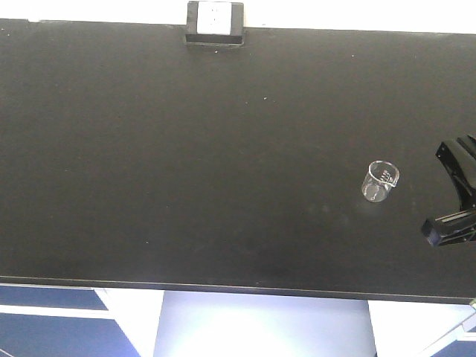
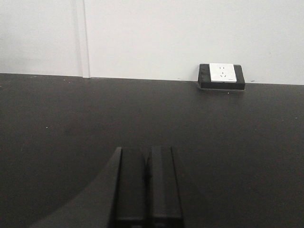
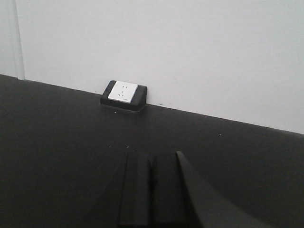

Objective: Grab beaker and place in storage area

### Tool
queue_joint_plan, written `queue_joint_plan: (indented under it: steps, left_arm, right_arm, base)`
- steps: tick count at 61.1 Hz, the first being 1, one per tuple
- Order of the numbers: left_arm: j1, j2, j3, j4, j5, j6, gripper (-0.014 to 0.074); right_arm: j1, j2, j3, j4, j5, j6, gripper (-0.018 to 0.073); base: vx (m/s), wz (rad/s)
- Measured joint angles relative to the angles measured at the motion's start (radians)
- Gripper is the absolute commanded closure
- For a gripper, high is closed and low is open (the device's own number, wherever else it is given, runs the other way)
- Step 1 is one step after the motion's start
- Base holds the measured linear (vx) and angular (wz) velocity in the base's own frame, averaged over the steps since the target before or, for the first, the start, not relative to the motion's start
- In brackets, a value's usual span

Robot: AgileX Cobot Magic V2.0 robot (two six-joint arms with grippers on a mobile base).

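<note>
The beaker (image 1: pixel 381 181), small and clear with faint white markings, stands upright on the storage area (image 1: pixel 186 163), a wide matte black benchtop, at its right side. Black parts of my right arm (image 1: pixel 451 227) show at the right edge of the front view, just right of the beaker and apart from it. In the right wrist view my right gripper (image 3: pixel 152 160) has its fingers together over bare benchtop, holding nothing. My left gripper (image 2: pixel 146 152) is likewise shut and empty above the benchtop. Neither wrist view shows the beaker.
A dark-framed white socket box (image 1: pixel 215 24) sits at the benchtop's rear edge against a white wall (image 2: pixel 190 33); the socket box (image 2: pixel 222 76) (image 3: pixel 123 94) shows in both wrist views. The benchtop's front edge (image 1: pixel 223 286) drops to a pale floor.
</note>
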Motion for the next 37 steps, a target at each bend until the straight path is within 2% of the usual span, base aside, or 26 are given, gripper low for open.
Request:
queue_joint_plan:
  steps: [6, 14, 21, 28, 37]
  left_arm:
    - [0.0, 0.0, 0.0, 0.0, 0.0, 0.0, 0.0605]
    - [0.0, 0.0, 0.0, 0.0, 0.0, 0.0, 0.0605]
    - [0.0, 0.0, 0.0, 0.0, 0.0, 0.0, 0.0605]
    - [0.0, 0.0, 0.0, 0.0, 0.0, 0.0, 0.0605]
    - [0.0, 0.0, 0.0, 0.0, 0.0, 0.0, 0.0605]
  right_arm:
    - [0.006, -0.029, 0.0, 0.126, 0.033, -0.108, 0.0567]
    - [0.008, -0.095, 0.0, 0.366, 0.12, -0.357, 0.0567]
    - [0.008, -0.151, 0.013, 0.512, 0.209, -0.539, 0.0567]
    - [-0.002, -0.242, 0.095, 0.576, 0.243, -0.602, 0.0567]
    - [-0.048, -0.41, 0.249, 0.633, 0.264, -0.591, 0.0567]
  base:
    - [0.0, 0.0]
    - [0.0, 0.0]
    - [0.0, 0.0]
    - [0.0, 0.0]
    - [0.0, 0.0]
